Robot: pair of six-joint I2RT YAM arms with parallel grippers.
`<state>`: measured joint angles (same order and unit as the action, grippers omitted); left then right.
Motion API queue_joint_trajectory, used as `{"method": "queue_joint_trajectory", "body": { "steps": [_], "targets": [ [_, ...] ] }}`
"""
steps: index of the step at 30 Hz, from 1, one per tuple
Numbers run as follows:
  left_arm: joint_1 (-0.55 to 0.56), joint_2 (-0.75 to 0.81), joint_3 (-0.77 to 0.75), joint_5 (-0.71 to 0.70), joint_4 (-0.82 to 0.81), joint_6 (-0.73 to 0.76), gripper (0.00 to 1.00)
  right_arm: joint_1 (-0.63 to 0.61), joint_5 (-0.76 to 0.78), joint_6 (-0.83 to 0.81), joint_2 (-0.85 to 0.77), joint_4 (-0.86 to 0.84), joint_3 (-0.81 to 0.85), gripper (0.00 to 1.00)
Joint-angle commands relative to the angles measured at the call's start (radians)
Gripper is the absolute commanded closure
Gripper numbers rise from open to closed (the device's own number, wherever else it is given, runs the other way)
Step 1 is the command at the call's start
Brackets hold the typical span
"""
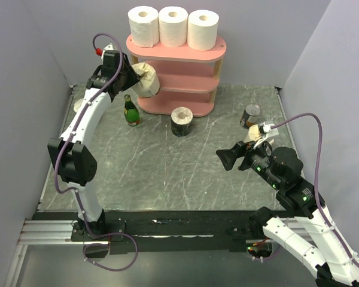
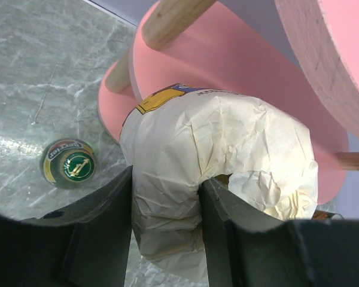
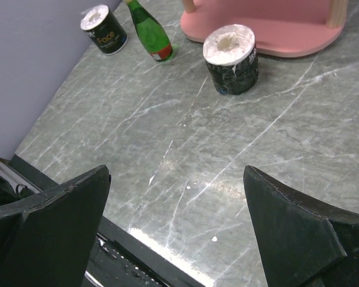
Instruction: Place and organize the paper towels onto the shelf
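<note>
- The left gripper (image 2: pixel 167 185) is clamped on a cream roll (image 2: pixel 227 143), held off the table at the left end of the shelf (image 1: pixel 185 55), level with its middle board (image 2: pixel 227 66).
- That roll looks light and soft. Its wrinkled paper is squashed between the fingers (image 2: pixel 107 227) and bulges around them, so a gentle pinch should do, and a hard one would crush it.
- A green bottle (image 1: pixel 130 110) stands on the table just below the held roll, near enough to be knocked.
- A dark-banded roll (image 1: pixel 182 121) stands upright on the table in front of the shelf's bottom board. Its wrapper probably makes it firmer and smoother, so gripping across the sides seems best.
- Three white rolls (image 1: pixel 173 27) stand in a row on the top board.
- The right gripper (image 3: pixel 176 173) hovers over the table with its jaws spread wide, holding nothing.
</note>
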<state>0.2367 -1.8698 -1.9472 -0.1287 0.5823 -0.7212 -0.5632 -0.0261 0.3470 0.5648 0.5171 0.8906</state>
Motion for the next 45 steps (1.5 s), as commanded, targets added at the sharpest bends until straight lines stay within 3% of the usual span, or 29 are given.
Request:
{"method": "queue_joint_trajectory", "body": {
  "steps": [1,17,24,45],
  "targets": [
    [0.003,0.006,-0.064,0.037,-0.108,-0.021,0.53,-0.003,0.011,-0.005,0.006,-0.034,0.054,0.01],
    [0.0,-0.052,-0.134,0.049,-0.156,-0.073,0.48,-0.001,0.023,-0.016,0.001,-0.028,0.07,0.01],
    [0.0,-0.046,-0.088,0.057,-0.214,-0.101,0.39,-0.003,0.022,-0.014,0.007,-0.035,0.067,0.01],
    [-0.008,0.018,0.008,0.063,-0.271,-0.107,0.32,-0.003,0.025,0.001,-0.014,-0.022,0.062,0.0]
  ]
}}
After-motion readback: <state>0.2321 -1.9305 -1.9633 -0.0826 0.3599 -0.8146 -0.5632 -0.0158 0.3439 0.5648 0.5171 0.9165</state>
